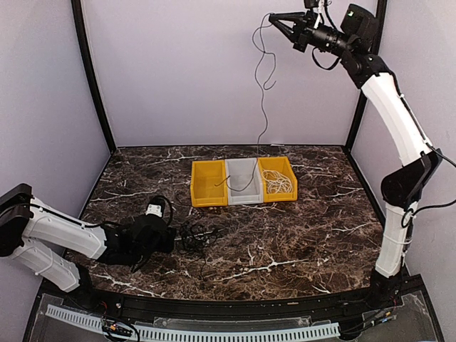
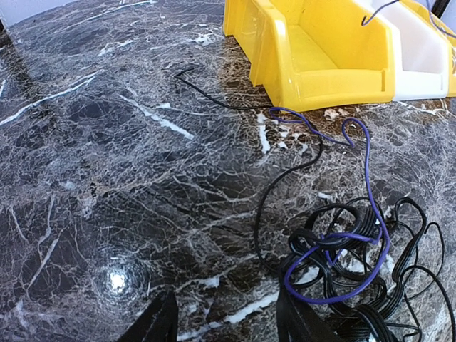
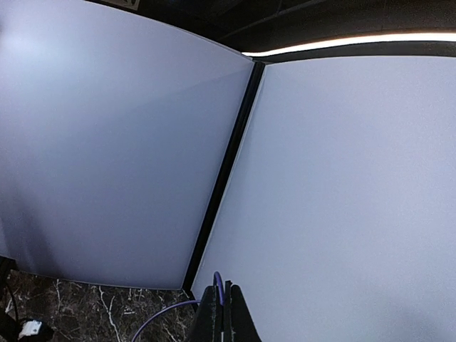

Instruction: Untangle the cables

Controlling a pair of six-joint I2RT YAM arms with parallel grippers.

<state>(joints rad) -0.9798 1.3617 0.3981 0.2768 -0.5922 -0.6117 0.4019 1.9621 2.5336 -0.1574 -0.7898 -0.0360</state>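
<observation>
My right gripper (image 1: 271, 18) is raised high at the back and shut on a thin dark cable (image 1: 262, 92). That cable hangs down into the grey bin (image 1: 241, 169). In the wrist views it looks purple (image 3: 164, 313), pinched between the shut jaws of my right gripper (image 3: 223, 292). Its lower end lies loose at the bins, clear of a black cable tangle (image 1: 196, 235) (image 2: 315, 235). My left gripper (image 1: 173, 236) (image 2: 226, 313) rests low just left of the tangle, open, with only bare table between its fingers. A white cable (image 1: 279, 182) lies bundled in the right yellow bin (image 1: 291, 173).
Three bins stand side by side at mid-table: the left yellow bin (image 1: 199, 187) (image 2: 320, 64) holds nothing, with the grey one and the right yellow one beside it. A thin black strand (image 2: 214, 100) trails from the tangle toward the left yellow bin. Pale walls enclose the table.
</observation>
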